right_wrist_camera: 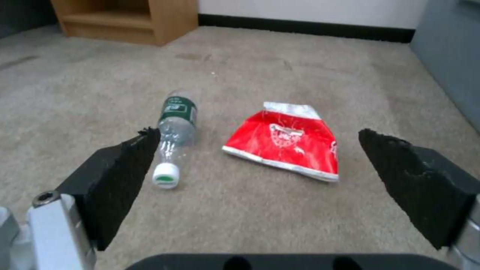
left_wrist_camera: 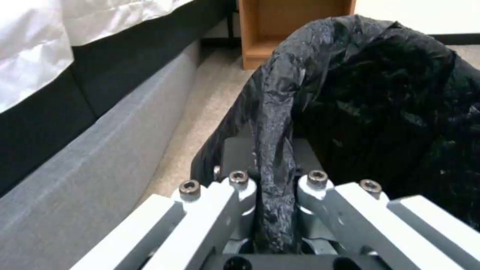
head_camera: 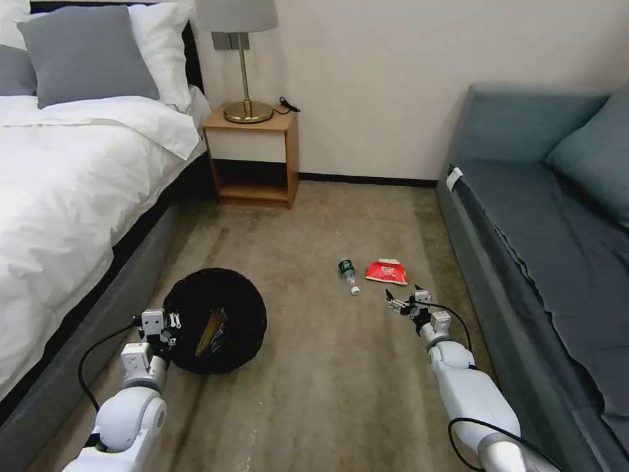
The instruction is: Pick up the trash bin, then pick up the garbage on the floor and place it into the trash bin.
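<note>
left hand [left_wrist_camera: 272, 210] clamped on trash bin [head_camera: 216, 321] rim; right hand [right_wrist_camera: 260, 165] wide over red packet [right_wrist_camera: 285, 144], bottle [right_wrist_camera: 175, 131] beside

Even, soft room light is seen throughout; glare is caught on the black bag [left_wrist_camera: 280, 123]; near fingers [right_wrist_camera: 120, 176] are blurred.

The bin [head_camera: 216, 321] is held off the floor [head_camera: 327, 380] at left, beside the bed [head_camera: 65, 196], with litter inside. The bottle [head_camera: 348, 275] and packet [head_camera: 386, 271] lie side by side at right, near the sofa [head_camera: 544, 262], bottle left of packet. A nightstand [head_camera: 252, 157] stands behind, against the wall.
</note>
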Controlling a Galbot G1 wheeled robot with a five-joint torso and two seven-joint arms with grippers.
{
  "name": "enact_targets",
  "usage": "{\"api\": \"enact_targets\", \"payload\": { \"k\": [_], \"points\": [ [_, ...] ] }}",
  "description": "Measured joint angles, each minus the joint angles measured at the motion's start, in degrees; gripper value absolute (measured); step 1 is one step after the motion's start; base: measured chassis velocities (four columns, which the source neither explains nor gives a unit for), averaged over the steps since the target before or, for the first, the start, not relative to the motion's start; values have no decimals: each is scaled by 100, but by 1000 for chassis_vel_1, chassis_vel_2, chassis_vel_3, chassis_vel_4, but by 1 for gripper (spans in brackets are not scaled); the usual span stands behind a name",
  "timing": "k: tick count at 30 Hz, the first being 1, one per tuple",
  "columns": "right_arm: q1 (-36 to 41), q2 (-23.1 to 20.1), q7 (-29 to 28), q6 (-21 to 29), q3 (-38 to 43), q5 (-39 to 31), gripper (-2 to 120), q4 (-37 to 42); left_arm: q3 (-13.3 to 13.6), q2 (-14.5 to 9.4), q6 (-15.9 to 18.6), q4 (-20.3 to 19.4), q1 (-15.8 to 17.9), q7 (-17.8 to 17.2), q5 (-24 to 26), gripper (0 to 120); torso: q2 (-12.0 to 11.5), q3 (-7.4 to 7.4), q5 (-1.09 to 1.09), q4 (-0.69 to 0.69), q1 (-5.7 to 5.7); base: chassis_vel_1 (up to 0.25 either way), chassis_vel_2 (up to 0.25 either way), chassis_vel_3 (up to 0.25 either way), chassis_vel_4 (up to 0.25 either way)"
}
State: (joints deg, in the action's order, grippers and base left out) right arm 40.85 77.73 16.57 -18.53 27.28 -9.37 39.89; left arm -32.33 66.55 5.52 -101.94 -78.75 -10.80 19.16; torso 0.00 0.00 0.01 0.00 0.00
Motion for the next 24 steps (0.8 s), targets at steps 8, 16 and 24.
{"api": "enact_targets", "payload": {
  "k": [8,16,24],
  "points": [
    [37,-5,29,-17,49,19,100,-9,-1,-1,0,0,-18,20,4,4,0,0,0,-1,0,-82,61,68,-75],
    [72,-9,43,-29,93,49,100,-9,1,1,-7,-29,-27,49,7,4,1,0,-1,0,0,-79,87,83,-78],
    [107,-14,77,-57,150,51,100,-13,1,4,-16,-49,-31,75,5,4,1,0,0,0,0,-88,89,91,-100]
  ]
}}
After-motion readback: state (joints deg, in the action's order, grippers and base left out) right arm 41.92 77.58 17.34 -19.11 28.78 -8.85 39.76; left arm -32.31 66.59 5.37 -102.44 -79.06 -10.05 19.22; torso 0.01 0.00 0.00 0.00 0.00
